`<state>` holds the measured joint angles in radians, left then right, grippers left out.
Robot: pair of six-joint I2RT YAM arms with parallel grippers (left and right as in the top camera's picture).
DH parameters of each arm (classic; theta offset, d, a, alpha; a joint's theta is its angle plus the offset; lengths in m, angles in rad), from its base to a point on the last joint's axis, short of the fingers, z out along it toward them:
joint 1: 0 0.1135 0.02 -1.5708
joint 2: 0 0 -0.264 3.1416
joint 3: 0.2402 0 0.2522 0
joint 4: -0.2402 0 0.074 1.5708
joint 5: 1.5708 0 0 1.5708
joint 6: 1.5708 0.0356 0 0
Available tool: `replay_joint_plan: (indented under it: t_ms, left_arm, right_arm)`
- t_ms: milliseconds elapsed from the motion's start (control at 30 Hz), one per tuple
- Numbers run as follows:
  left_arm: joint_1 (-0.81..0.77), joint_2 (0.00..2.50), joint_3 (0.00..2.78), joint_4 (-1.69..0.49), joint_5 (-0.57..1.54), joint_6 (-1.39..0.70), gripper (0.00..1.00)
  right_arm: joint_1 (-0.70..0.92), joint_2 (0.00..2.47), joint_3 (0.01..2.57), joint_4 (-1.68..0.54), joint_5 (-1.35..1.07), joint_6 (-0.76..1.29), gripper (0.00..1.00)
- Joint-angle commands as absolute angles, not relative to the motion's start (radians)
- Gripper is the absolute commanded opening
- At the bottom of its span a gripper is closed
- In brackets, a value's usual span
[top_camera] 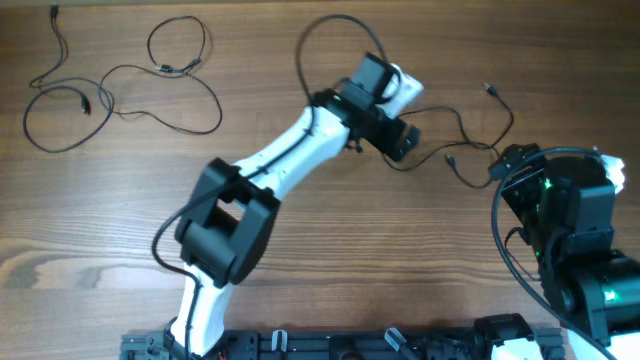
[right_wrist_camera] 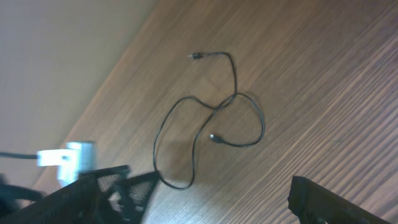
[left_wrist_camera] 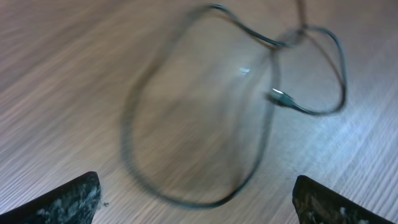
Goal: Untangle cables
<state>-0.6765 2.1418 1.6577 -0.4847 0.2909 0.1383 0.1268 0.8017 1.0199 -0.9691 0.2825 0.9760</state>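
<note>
- The cable (top_camera: 465, 135) that matters now lies on the counter (top_camera: 320, 250) right of centre, strung out between the two arms. A second lot of thin cords (top_camera: 175, 68) sprawls in loose loops at the far left corner, well apart from both arms.
- The left claw (left_wrist_camera: 196, 186) is spread wide and pinches nothing. Its fingers (left_wrist_camera: 68, 199) sit at either side of its own view, with bare wood and cord between them.
- In that view a big loop of the cable lies straight ahead of the left claw, its near curve just in front of the open jaws. Further out are the crossing and a small plug (left_wrist_camera: 281, 98). The loop is blurred, so I cannot tell whether it is lifted off the wood.
- The right claw (right_wrist_camera: 211, 190) is also spread and empty. From it the cable lies ahead towards the far edge, near but not under the jaws.
- From above, the cable's long run goes crosswise, from the left claw towards the right edge. One plug end points at the far edge.
- I judge the left arm to be the nearer. Its jaws are all but over the cable's left loop, while the right arm stands just beside the other end.
- A grasp on the loop's near curve looks the natural next thing, with the jaws set across the cord.
</note>
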Motion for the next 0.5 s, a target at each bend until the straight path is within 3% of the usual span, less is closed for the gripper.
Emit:
replay_joint_plan:
  t_ms: [0,233,400,467]
  left_arm:
    - [-0.743,2.181,1.653,-0.435,0.287,0.292,1.0]
    - [-0.812,2.256,1.653,-0.362,0.234,0.292,1.0]
    - [-0.84,2.307,1.653,-0.325,0.204,0.292,0.75]
    - [-0.839,2.313,1.653,-0.304,0.131,0.291,0.7]
  right_arm:
    - [0.124,0.796,1.023,-0.997,0.321,0.995,1.0]
    - [0.124,0.797,1.023,-1.023,0.321,0.994,1.0]
    - [0.124,0.797,1.023,-1.035,0.316,0.994,1.0]
    - [0.124,0.797,1.023,-1.058,0.314,0.994,1.0]
